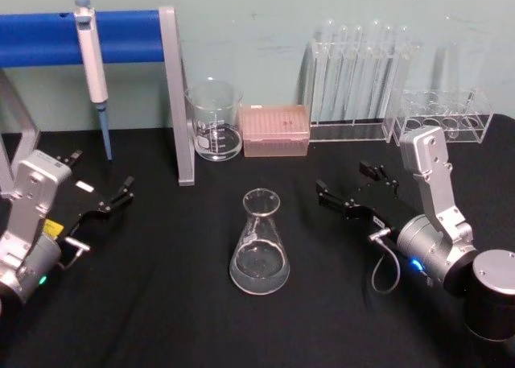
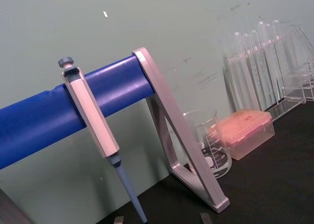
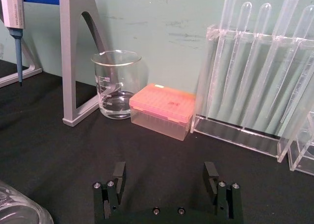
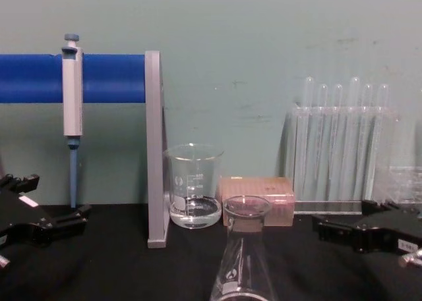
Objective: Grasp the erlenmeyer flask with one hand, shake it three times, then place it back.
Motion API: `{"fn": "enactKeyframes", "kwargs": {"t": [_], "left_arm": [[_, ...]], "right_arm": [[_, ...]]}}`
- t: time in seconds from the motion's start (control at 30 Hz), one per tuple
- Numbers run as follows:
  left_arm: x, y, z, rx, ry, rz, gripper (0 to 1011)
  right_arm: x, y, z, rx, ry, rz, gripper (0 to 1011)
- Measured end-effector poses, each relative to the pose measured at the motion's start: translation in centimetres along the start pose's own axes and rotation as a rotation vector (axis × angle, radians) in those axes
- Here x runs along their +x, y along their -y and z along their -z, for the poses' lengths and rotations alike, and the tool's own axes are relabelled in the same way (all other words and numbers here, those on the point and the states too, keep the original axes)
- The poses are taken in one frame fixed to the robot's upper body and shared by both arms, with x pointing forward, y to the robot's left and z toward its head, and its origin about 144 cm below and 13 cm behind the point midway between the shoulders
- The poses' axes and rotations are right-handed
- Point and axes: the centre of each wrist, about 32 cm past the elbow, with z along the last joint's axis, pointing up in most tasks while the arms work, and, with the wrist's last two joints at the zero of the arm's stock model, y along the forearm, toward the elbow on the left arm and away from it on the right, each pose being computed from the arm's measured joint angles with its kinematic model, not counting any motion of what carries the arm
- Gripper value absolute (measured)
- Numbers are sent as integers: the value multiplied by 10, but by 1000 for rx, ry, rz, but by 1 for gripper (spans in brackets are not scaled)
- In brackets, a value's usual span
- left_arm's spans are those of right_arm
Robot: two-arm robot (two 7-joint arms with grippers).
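Note:
The erlenmeyer flask [image 1: 259, 243] is clear glass and stands upright on the black table, near the middle; it also shows in the chest view [image 4: 244, 261] and at a corner of the right wrist view [image 3: 19, 209]. My right gripper [image 1: 342, 179] hovers low to the right of the flask, apart from it, open with nothing between its fingers [image 3: 117, 177]. In the chest view the right gripper [image 4: 339, 218] reaches in from the right edge. My left gripper [image 1: 125, 189] rests open at the left side of the table, far from the flask, and shows in the chest view [image 4: 59, 199].
Along the back stand a glass beaker [image 1: 214, 120], a pink tip box [image 1: 276, 130], a test tube rack [image 1: 362, 78] and a second clear rack [image 1: 442, 114]. A pipette [image 1: 92, 70] hangs on a blue bar with a grey stand [image 1: 175, 94] at the back left.

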Motion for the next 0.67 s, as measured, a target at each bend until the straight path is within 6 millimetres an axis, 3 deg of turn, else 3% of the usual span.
{"fn": "enactKeyframes", "kwargs": {"t": [0.67], "left_arm": [[0,0,0,0,0,0,1001]], "right_arm": [[0,0,0,0,0,0,1003]]}}
